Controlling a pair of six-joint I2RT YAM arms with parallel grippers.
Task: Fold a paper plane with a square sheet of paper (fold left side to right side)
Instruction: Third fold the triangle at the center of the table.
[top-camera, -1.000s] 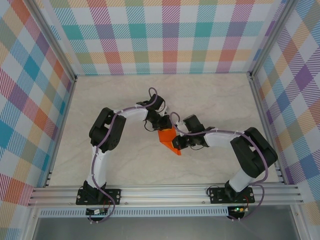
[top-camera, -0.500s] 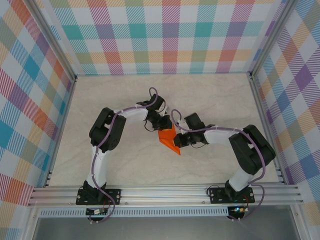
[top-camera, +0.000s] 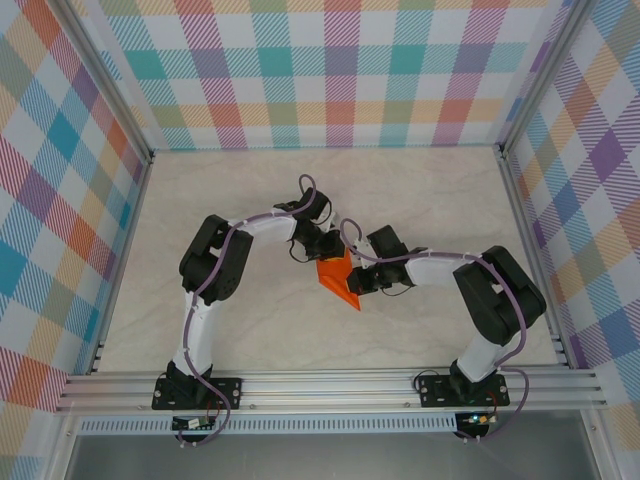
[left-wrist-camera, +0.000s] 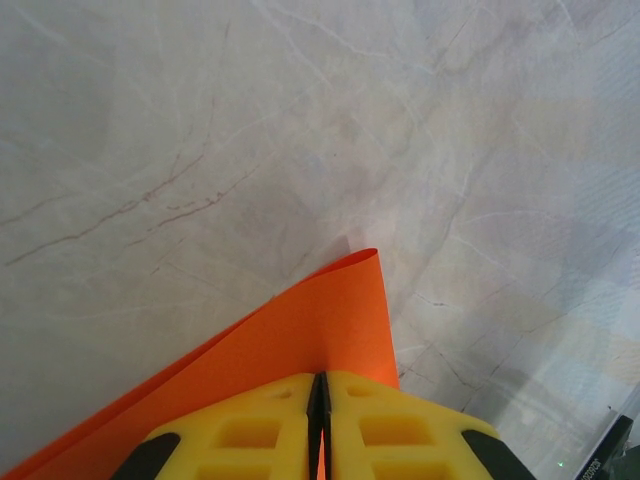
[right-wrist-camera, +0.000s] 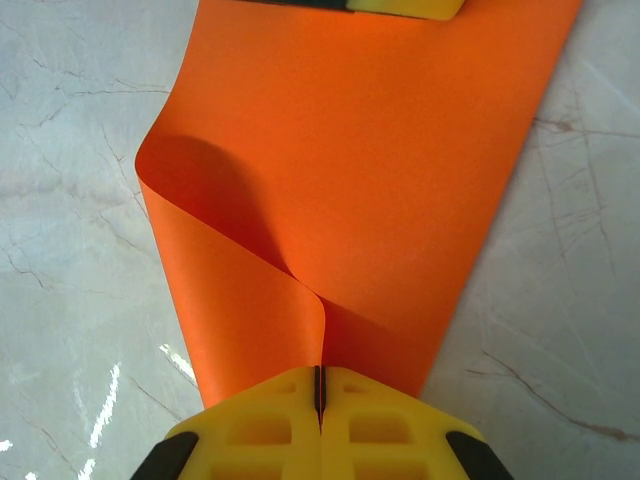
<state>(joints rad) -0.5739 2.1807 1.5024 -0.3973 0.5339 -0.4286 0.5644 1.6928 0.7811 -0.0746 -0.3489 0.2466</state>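
The bright orange sheet of paper (top-camera: 338, 280) hangs between the two grippers at the table's middle, bent into a loose curved shape. My left gripper (top-camera: 322, 254) is shut on its far edge; in the left wrist view the orange paper (left-wrist-camera: 300, 330) runs into the closed yellow fingers (left-wrist-camera: 250, 425). My right gripper (top-camera: 352, 283) is shut on the opposite edge, and in the right wrist view the paper (right-wrist-camera: 380, 170) curls over in a soft roll toward the yellow fingers (right-wrist-camera: 260, 430). A narrow pointed shape is seen from above.
The pale marble table (top-camera: 250, 330) lies under both arms. Aluminium rails (top-camera: 330, 385) run along the near edge, and plaid walls (top-camera: 330, 70) stand on three sides. Purple cables loop over both forearms.
The right gripper has shifted slightly. The left arm has barely moved.
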